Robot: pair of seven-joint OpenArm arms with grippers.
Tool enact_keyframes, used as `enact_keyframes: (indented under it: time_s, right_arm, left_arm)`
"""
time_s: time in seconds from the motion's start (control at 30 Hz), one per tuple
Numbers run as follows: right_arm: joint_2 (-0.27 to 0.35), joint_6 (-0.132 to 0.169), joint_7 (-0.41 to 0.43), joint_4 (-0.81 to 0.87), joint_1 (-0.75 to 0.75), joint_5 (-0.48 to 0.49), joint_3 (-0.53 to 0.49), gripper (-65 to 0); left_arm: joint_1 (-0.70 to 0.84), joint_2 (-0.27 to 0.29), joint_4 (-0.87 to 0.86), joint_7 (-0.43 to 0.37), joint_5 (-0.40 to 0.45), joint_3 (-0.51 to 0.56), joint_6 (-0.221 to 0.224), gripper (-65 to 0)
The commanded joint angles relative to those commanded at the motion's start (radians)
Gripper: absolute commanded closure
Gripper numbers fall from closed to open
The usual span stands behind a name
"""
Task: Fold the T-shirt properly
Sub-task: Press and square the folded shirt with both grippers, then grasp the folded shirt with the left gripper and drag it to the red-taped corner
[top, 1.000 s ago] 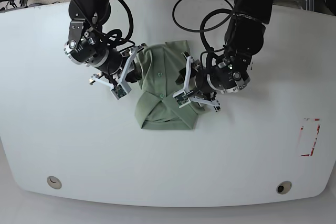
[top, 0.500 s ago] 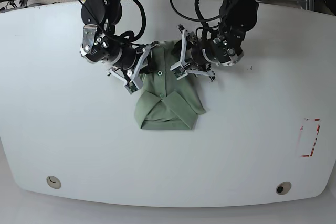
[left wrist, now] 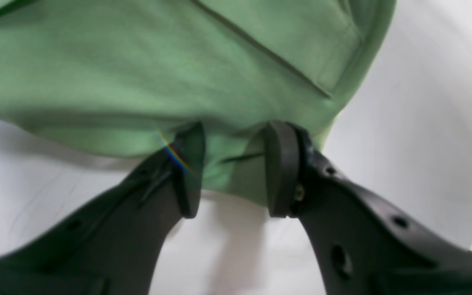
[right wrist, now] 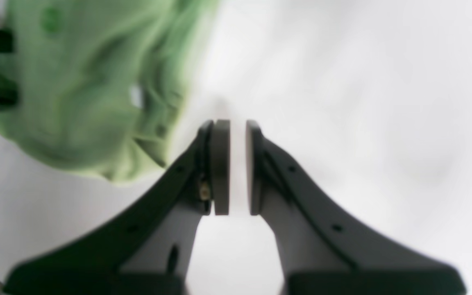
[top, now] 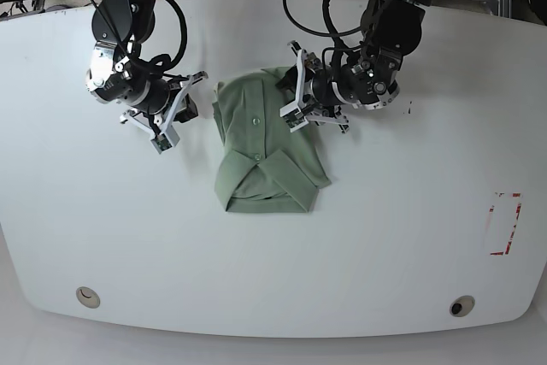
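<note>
The pale green T-shirt [top: 265, 147] lies folded into a narrow stack at the table's middle, collar flaps toward the near edge. My left gripper [top: 295, 107] is at the shirt's far right corner. In the left wrist view its fingers [left wrist: 279, 164] hold a bunched edge of the T-shirt [left wrist: 158, 61], and the left gripper [left wrist: 236, 127] is shut on it. My right gripper [top: 190, 96] hovers over bare table left of the shirt, apart from it. Up close, the right gripper [right wrist: 236, 123] has its pads almost touching with nothing between them, and the blurred T-shirt [right wrist: 84, 94] lies to its left.
The white table [top: 402, 237] has a curved near edge with two round holes [top: 88, 297] [top: 462, 305]. A red-marked rectangle [top: 504, 224] sits at the right. Cables and floor lie beyond the far edge.
My right gripper has drawn away leftward from the shirt's left edge onto bare table. The shirt's far left part now lies flatter. The left gripper stays at the far right corner.
</note>
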Motion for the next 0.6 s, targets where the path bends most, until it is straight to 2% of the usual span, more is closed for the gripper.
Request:
enact_keyframes:
  time_s: [0.3,0.4,0.5,0.53,0.6]
  right_arm:
    - [-0.009,0.000,-0.006,0.092,-0.034,0.000,0.000,-6.0]
    - [-0.009,0.000,-0.006,0.091,-0.035,0.000,0.000,-6.0]
    - [-0.009,0.000,-0.006,0.086,-0.035,0.000,0.000,-5.9]
    - [-0.009,0.000,-0.006,0.086,-0.035,0.000,0.000,-5.9]
    - [-0.011,0.000,-0.006,0.086,-0.034,0.000,0.000,-5.9]
  left_arm:
    - [0.002,0.006,0.216,0.003,0.005,-0.002,0.000,-23.6]
    - [-0.012,0.037,0.232,0.000,0.006,0.005,0.105,-25.1]
    - [-0.040,0.086,0.227,0.000,0.006,0.012,0.242,-37.2]
    - [-0.043,0.095,0.226,0.000,0.006,0.015,0.280,-39.6]
    - [-0.060,0.127,0.216,-0.002,0.008,0.038,0.392,-43.8]
